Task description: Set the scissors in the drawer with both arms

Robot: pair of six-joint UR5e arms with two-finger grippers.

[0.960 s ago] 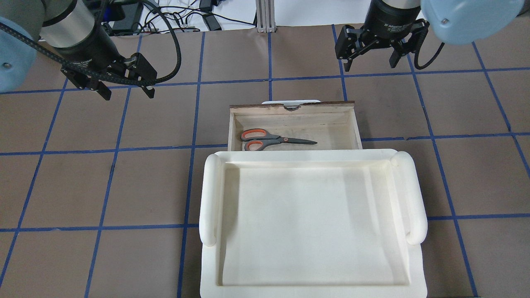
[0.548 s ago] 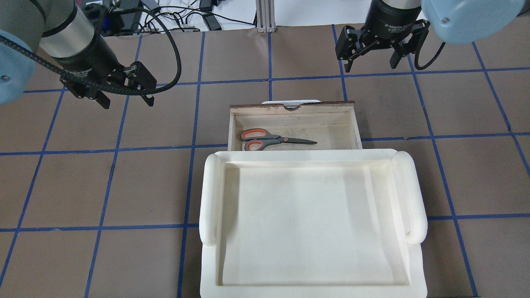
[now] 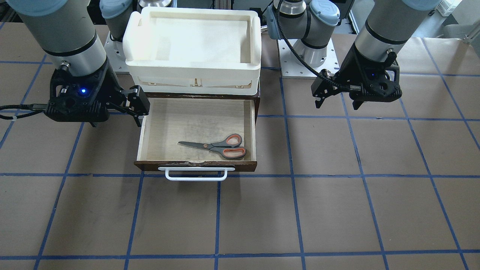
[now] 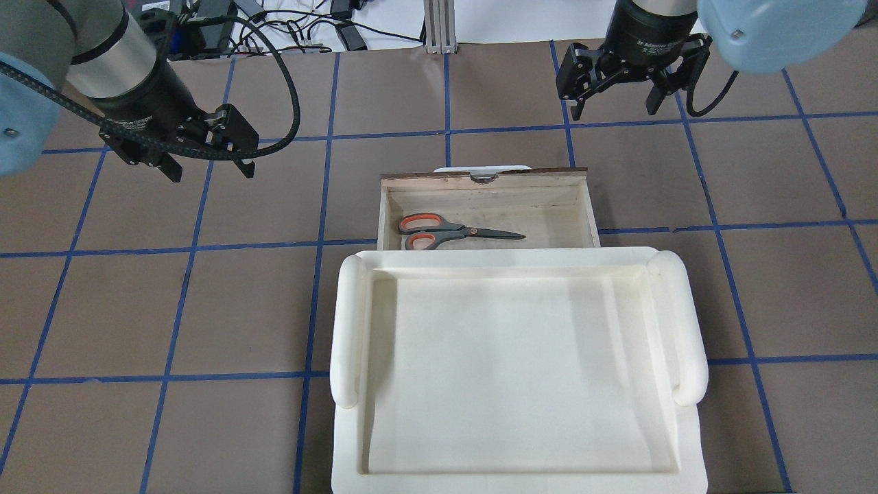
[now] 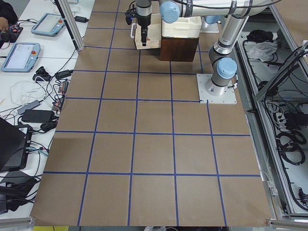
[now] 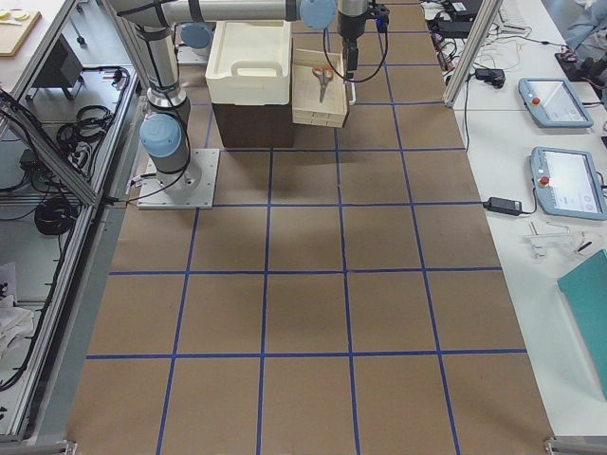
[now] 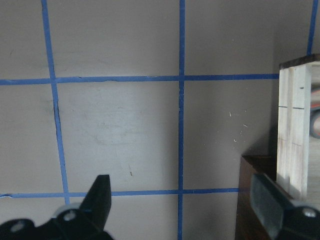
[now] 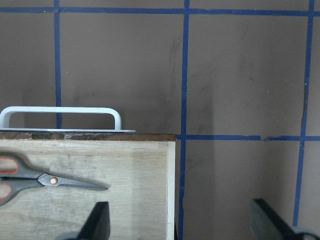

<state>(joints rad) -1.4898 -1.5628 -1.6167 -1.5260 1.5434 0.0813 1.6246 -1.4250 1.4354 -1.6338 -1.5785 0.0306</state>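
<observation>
The scissors [image 4: 456, 232] lie flat in the open drawer [image 4: 549, 218], handles toward my left and blades pointing right. They also show in the front view [image 3: 217, 144] and the right wrist view [image 8: 45, 179]. The drawer [image 3: 180, 120] is pulled out, with its white bar handle [image 3: 197, 174] facing away from me. My left gripper [image 4: 209, 170] is open and empty above the table, left of the drawer. My right gripper [image 4: 612, 104] is open and empty, beyond the drawer's far right corner.
A cream-white tray-box [image 4: 346, 322] sits on top of the cabinet, over the drawer's near end. The brown table has a blue tape grid [image 4: 319, 192]. Cables and devices [image 4: 302, 27] lie beyond the far edge.
My left gripper has shifted slightly toward the near side, still open. The right gripper has barely moved. The scissors and drawer have not moved.
</observation>
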